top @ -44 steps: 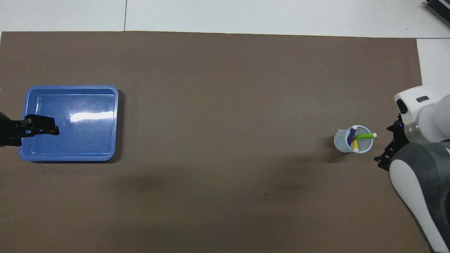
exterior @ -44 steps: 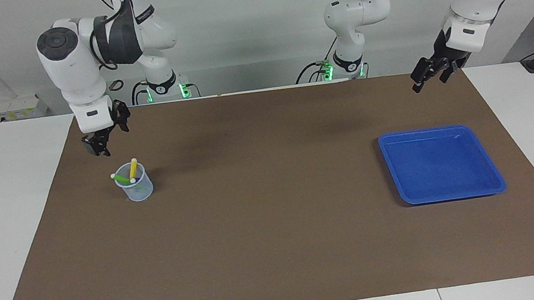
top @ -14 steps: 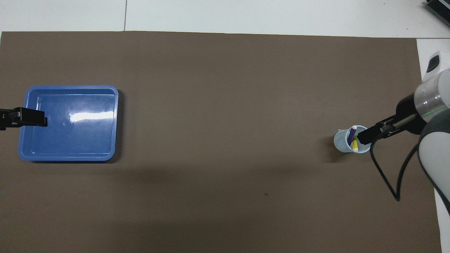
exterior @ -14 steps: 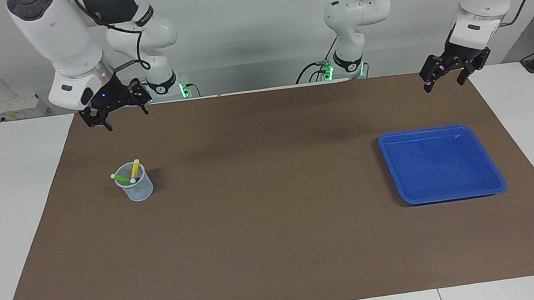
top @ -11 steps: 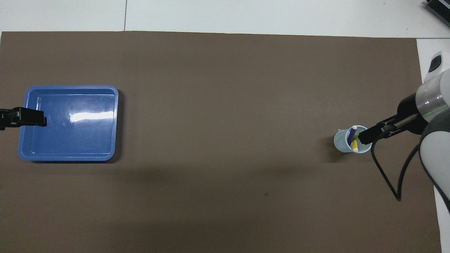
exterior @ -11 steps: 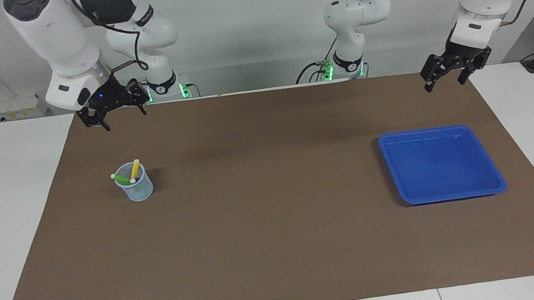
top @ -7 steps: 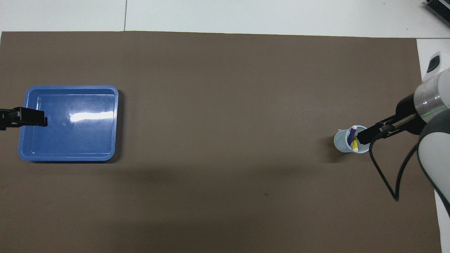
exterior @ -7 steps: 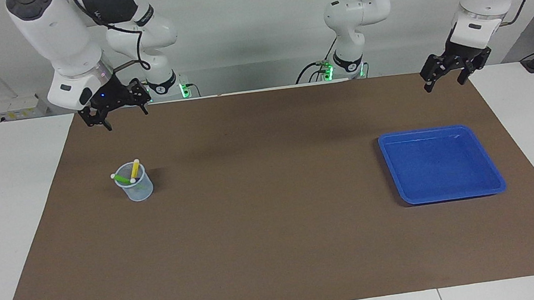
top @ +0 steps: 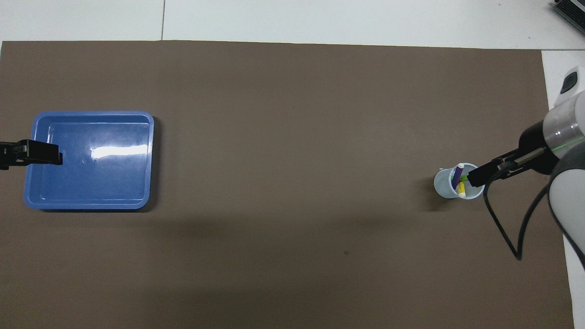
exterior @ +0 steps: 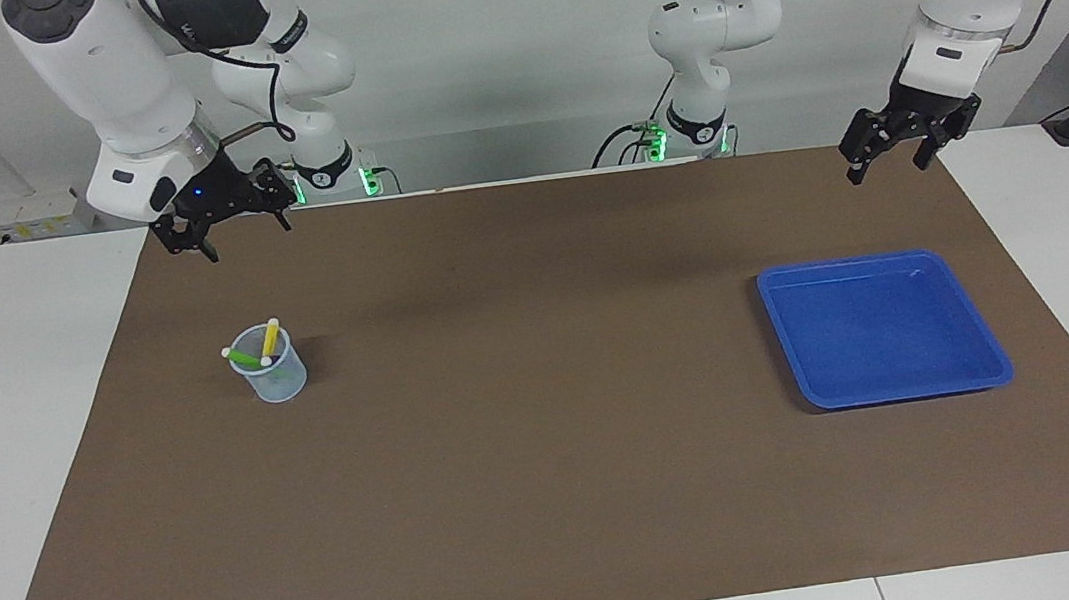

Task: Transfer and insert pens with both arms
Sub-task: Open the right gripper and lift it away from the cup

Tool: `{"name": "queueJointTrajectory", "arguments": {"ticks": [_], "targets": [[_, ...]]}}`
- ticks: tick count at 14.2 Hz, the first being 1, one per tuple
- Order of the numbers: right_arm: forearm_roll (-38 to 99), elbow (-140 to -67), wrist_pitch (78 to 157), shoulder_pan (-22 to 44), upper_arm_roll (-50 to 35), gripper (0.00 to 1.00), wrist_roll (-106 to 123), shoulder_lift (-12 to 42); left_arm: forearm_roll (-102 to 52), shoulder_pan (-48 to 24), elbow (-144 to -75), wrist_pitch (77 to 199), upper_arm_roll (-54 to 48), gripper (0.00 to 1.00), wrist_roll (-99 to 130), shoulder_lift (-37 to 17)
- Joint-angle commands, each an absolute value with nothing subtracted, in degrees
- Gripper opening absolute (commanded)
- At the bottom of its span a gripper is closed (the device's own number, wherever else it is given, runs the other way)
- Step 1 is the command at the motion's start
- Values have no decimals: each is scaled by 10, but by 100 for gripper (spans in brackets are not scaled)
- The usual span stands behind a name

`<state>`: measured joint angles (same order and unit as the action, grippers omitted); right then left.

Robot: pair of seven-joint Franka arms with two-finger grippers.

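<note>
A clear plastic cup [exterior: 272, 378] stands on the brown mat toward the right arm's end. The green pen [exterior: 244, 357] and the yellow pen [exterior: 269, 337] lean in it. The overhead view also shows the purple pen [top: 457, 176] in the cup [top: 442, 185], beside the yellow pen [top: 461, 188]; the green pen is mostly covered there. My right gripper [exterior: 246, 238] is open and empty, raised well above the cup; from overhead it [top: 475, 177] covers the cup's rim. My left gripper [exterior: 885, 167] is open and empty, raised over the edge of the blue tray [top: 43, 153].
An empty blue tray [exterior: 885, 330] lies on the mat toward the left arm's end, also in the overhead view [top: 100, 173]. A brown mat [exterior: 550, 439] covers most of the white table. A black cable [top: 502, 228] loops down from the right arm.
Three seconds ago my right gripper hung lower, but still well above the table; it has risen and turned. The left gripper has lifted slightly. Over the last second both arms have barely moved.
</note>
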<state>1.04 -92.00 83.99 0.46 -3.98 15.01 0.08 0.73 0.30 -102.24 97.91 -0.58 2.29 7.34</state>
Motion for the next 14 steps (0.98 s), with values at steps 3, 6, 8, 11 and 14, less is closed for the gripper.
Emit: {"name": "queueJointTrajectory", "arguments": {"ticks": [3,6,8,11,14], "targets": [[15,-905,830,-10,-53,100,140,6,3,-1,-1020,968,-1,100,31,76],[11,-905,887,-11,-50,100,142,8,3,1,-1020,968,-1,100,30,75],[9,-906,904,-11,-48,100,140,10,2,1,-1020,969,-1,100,30,76],[8,-905,904,-11,-47,100,141,10,-10,4,-1020,970,-1,100,30,76],[7,-904,892,-12,-43,100,141,9,-10,4,-1020,970,-1,100,31,76]]}}
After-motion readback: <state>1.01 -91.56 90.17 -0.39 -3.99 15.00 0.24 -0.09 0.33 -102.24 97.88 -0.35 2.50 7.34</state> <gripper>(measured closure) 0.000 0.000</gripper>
